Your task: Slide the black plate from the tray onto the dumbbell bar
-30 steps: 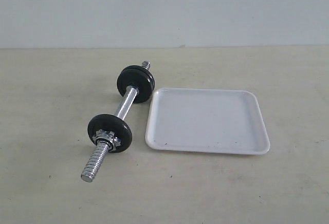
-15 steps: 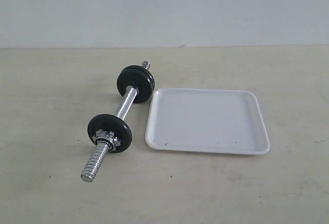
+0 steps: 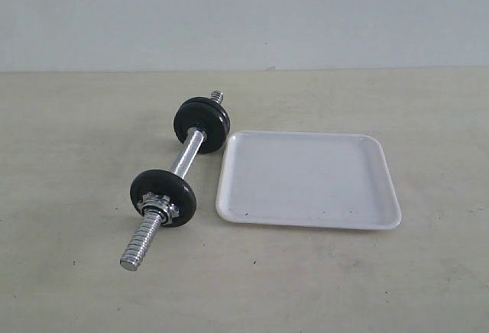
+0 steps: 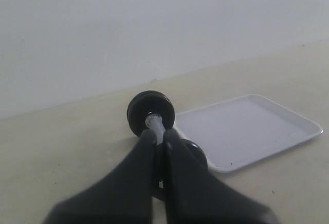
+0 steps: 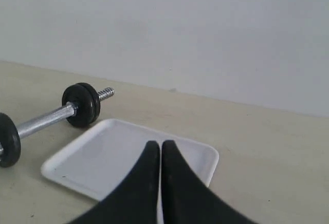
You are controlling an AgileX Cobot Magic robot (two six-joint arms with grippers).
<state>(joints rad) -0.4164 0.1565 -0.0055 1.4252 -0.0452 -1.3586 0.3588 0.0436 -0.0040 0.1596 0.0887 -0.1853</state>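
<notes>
Dumbbell bar (image 3: 186,157) in all views, star nut (image 3: 159,209) exterior-only

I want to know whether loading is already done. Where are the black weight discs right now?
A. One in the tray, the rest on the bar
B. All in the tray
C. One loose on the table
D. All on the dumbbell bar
D: the black discs sit near both ends of the dumbbell bar, and the white tray holds none.
</notes>
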